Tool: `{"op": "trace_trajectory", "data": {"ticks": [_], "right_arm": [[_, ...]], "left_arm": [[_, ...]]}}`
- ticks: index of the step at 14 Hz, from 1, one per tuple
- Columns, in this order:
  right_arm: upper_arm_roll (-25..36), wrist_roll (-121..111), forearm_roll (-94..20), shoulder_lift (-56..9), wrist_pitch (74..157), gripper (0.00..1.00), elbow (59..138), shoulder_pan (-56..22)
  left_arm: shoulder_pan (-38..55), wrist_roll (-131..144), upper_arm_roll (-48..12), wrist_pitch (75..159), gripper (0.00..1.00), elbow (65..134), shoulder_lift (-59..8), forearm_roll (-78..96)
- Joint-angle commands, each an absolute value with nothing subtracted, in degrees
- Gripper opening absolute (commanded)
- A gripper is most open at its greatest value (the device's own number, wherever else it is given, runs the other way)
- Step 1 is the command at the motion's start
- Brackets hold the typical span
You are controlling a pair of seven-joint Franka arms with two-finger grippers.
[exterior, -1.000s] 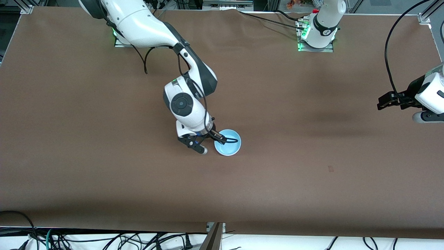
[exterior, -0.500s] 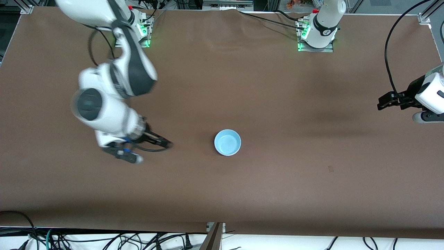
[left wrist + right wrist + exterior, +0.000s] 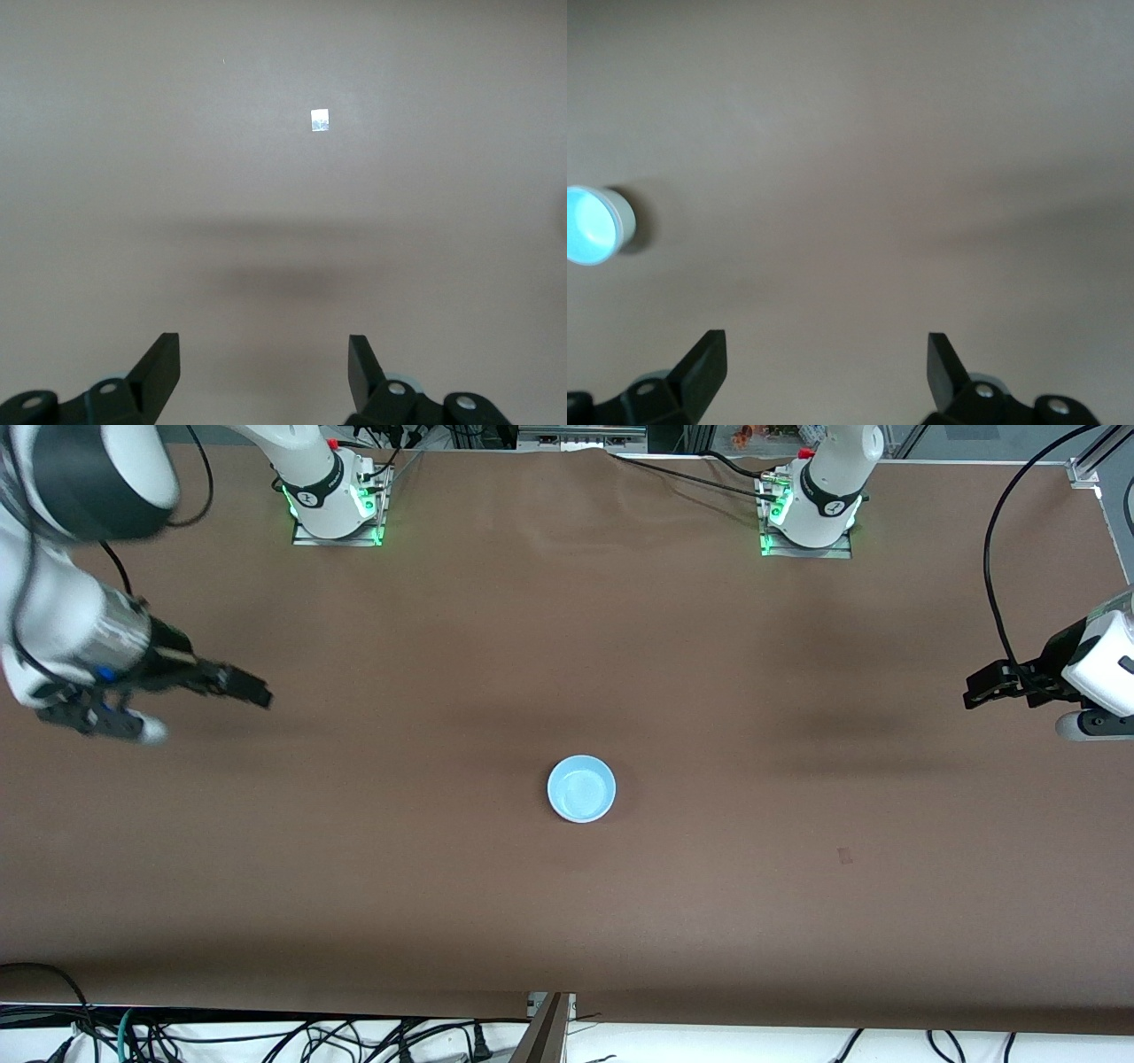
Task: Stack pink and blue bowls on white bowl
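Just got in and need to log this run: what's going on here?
Nothing is being handled. The blue bowl sits alone mid-table; no pink or white bowl shows separately. The right pincer hangs open over bare table toward the right arm's end. The left pincer, also open, waits at its own end.

Front camera high, faces arms; wrist cameras face table (image 3: 567,921).

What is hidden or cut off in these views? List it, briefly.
- Pale pink and white plastic bowls: in no view; from the front, the light blue round plastic bowl would cover anything nested under it.
- Left arm: front view's edge cuts off its middle links.
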State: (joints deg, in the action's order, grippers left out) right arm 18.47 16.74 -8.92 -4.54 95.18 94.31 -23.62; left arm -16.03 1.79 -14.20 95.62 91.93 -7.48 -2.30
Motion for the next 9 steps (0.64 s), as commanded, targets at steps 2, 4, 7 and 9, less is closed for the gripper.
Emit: {"op": "trace_trajectory", "data": {"ticks": [2,4,7,9], "right_arm": [[18.11,13.02,-4.66,1.76,97.21,1.00,102.13,-24.52],[18.11,11.26,-3.78,1.15,97.21,1.00,101.34,-24.52],[18.19,10.20,-3.43,-1.22,96.68,1.00,97.92,-24.43],[18.19,9.67,-3.16,-1.41,96.59,1.00,97.38,-24.43]], "left_arm": [[-16.08,2.19,-14.41,95.89,0.85,91.49,-7.12,-2.46],[-16.08,2.11,-14.50,95.89,0.85,91.49,-6.94,-0.10],[-16.08,1.23,-14.50,95.28,1.00,91.41,-6.86,0.00],[-16.17,1.23,-14.41,94.92,1.00,91.32,-6.94,1.92]]}}
